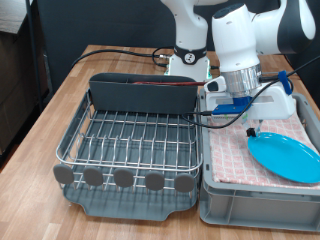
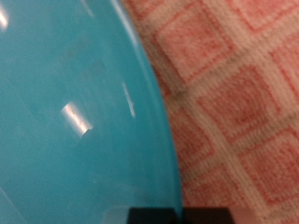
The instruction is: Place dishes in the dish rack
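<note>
Light-blue plate (image 1: 285,157) is sitting in the grey bin (image 1: 255,201) at the lower right of the exterior view, resting on the pink checked cloth (image 1: 228,151) and tilted up a bit toward the gripper, at its left end. No mug or spoon visible anywhere, so the plate is all I can speak to.

Gripper (image 1: 250,128) is right at the plate's far-left rim, low in the bin. The fingers are nearly pinched shut, their tips showing below the white hand and blue cabling in the exterior view. Wrist view is no help: it's just plate (image 2: 75,112) filling most of the frame, cloth (image 2: 234,93) beside it, and a dark sliver at the bottom edge that's probably a fingertip.

My take on doing this bit well: a flat plate on soft cloth is awkward, so going for the raised rim where there's a gap under it looks smartest. Glossy surface looks slippery too, so a firm bite on the edge matters.

Dish rack (image 1: 125,150) takes up the left half of the exterior view. Wire grid and the tall back compartment show no dishes in them.
</note>
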`<move>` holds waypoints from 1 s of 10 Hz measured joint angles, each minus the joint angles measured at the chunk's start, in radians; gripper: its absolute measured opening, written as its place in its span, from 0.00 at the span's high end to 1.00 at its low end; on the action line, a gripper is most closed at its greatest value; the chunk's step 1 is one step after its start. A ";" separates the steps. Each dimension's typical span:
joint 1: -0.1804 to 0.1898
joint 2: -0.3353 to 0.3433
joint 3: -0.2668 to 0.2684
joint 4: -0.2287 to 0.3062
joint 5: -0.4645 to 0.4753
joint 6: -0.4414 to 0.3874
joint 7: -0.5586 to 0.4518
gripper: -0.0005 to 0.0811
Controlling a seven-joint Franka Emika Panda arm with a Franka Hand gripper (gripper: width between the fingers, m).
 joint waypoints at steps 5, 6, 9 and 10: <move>0.011 0.000 -0.018 0.003 -0.062 0.003 0.040 0.97; 0.030 -0.002 -0.050 0.002 -0.163 0.002 0.128 0.97; 0.092 -0.029 -0.156 0.000 -0.431 -0.031 0.365 0.97; 0.103 -0.045 -0.185 0.000 -0.507 -0.052 0.427 0.97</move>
